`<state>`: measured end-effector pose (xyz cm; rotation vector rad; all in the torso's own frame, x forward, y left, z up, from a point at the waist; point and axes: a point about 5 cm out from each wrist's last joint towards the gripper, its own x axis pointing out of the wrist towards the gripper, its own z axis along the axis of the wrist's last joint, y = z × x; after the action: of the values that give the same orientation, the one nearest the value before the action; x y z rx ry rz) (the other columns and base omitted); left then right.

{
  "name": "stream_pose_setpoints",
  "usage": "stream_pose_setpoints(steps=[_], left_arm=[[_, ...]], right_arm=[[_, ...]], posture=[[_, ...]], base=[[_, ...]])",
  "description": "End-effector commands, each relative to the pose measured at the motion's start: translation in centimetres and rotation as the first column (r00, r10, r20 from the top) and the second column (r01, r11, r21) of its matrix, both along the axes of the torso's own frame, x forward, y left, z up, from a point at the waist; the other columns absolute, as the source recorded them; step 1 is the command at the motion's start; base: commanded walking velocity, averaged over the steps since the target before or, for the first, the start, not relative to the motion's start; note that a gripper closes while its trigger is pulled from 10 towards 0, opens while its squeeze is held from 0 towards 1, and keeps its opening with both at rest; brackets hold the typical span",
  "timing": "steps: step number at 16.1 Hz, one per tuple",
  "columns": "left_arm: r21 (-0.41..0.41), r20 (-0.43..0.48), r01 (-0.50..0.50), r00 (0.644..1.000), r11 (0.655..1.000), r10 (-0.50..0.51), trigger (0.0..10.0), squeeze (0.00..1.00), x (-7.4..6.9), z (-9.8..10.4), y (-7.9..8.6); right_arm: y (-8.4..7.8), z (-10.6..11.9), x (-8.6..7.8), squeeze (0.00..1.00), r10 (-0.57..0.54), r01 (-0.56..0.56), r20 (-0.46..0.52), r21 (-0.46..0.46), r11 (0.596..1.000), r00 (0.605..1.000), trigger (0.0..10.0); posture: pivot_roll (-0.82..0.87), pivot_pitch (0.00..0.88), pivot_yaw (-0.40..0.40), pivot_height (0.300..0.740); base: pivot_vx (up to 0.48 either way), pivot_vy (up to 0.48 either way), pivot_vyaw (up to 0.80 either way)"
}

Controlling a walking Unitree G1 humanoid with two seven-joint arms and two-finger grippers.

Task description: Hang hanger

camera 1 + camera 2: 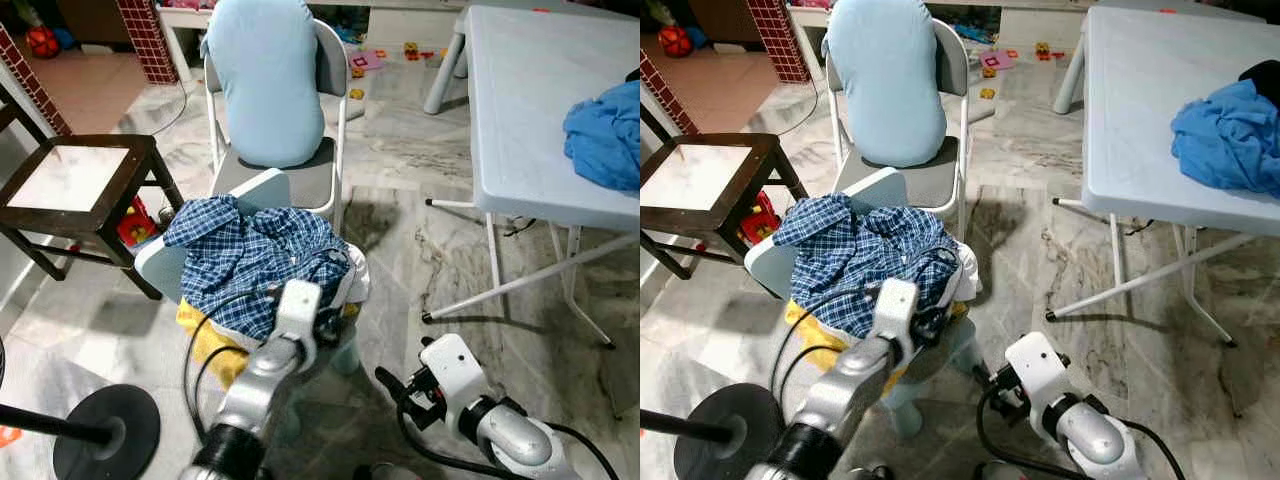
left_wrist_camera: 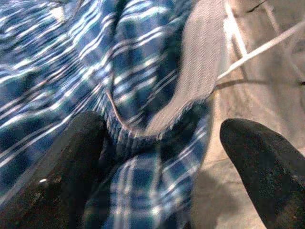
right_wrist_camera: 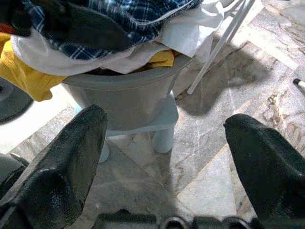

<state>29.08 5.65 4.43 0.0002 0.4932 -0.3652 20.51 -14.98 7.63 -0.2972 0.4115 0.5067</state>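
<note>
Left eye view shows a big white worktop (image 1: pixel 520 110) on the right with a blue cloth (image 1: pixel 608 135) on it. Well apart from it stands a grey chair (image 1: pixel 330 70) with a light blue cushion (image 1: pixel 265 75), and beside that a dark wooden stool (image 1: pixel 75 185). Near the robot sits a grey tub (image 3: pixel 126 102) piled with clothes, a blue checked shirt (image 1: pixel 255 255) on top and a yellow cloth (image 1: pixel 215 345) hanging over the side.

I cannot pick out the hanger; it may be under the shirt. A thin dark curved line there could be its wire or just a cord. I think a hanger is light and stiff, best held by its neck, while the soft shirt will flop and slip.

The left tool (image 2: pixel 162 167) is spread wide, touching the shirt, gripping nothing. The right tool (image 3: pixel 164 157) is spread wide too, low beside the tub
</note>
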Motion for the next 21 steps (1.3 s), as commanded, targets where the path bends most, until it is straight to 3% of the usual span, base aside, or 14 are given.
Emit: stream_pose_setpoints(steps=[1, 2, 3, 5, 9, 12, 21], left_arm=[[0.012, -0.007, 0.010, 1.000, 1.000, -0.010, 10.0, 0.00, -0.3, -0.1, 0.2], [0.037, 0.033, 0.018, 0.999, 0.999, -0.019, 10.0, 0.00, -0.3, 0.2, 0.5], [0.080, 0.152, 0.043, 0.987, 0.996, -0.055, 10.0, 0.00, -0.2, 1.5, 0.7], [0.130, 0.279, 0.057, 0.956, 0.990, -0.091, 10.0, 0.00, -0.3, 2.8, 0.9], [0.053, 0.093, 0.103, 0.990, 0.993, -0.108, 10.0, 0.00, -1.7, 0.4, 0.4], [0.002, 0.038, 0.048, 0.998, 0.999, -0.048, 10.0, 0.00, -1.2, -0.3, 0.5], [-0.020, 0.037, 0.025, 0.999, 0.999, -0.024, 10.0, 0.00, 0.9, -0.8, 0.3]], right_arm=[[0.0, -0.3, -0.1, 0.00, -0.002, 0.002, -0.009, -0.003, 1.000, 1.000, 10.0], [0.1, -0.3, -0.1, 0.00, -0.001, 0.001, -0.007, -0.002, 1.000, 1.000, 10.0], [0.1, -0.1, 0.0, 0.00, -0.005, 0.005, 0.007, 0.004, 1.000, 1.000, 10.0], [0.0, -0.1, 0.1, 0.00, -0.012, 0.012, 0.015, 0.000, 1.000, 1.000, 10.0], [0.2, -0.3, 0.3, 0.00, 0.007, -0.007, 0.014, -0.006, 1.000, 1.000, 10.0], [0.1, -0.4, 0.4, 0.00, 0.008, -0.007, 0.016, -0.011, 1.000, 1.000, 10.0], [-0.2, -0.5, 0.3, 0.00, 0.018, -0.017, 0.017, -0.032, 0.999, 1.000, 10.0]], posture=[[-0.21, 0.155, -0.002, 0.740], [-0.21, 0.155, -0.002, 0.740], [-0.21, 0.155, -0.002, 0.740], [-0.20, 0.153, -0.003, 0.740], [-0.20, 0.148, -0.008, 0.740], [-0.21, 0.145, -0.010, 0.740], [-0.24, 0.147, -0.021, 0.740]], base=[[0.000, 0.000, 0.00], [0.000, 0.000, 0.00], [0.000, 0.000, 0.00], [0.000, 0.000, 0.00], [0.000, 0.000, 0.00], [0.000, 0.000, 0.00], [0.000, 0.000, 0.00]])
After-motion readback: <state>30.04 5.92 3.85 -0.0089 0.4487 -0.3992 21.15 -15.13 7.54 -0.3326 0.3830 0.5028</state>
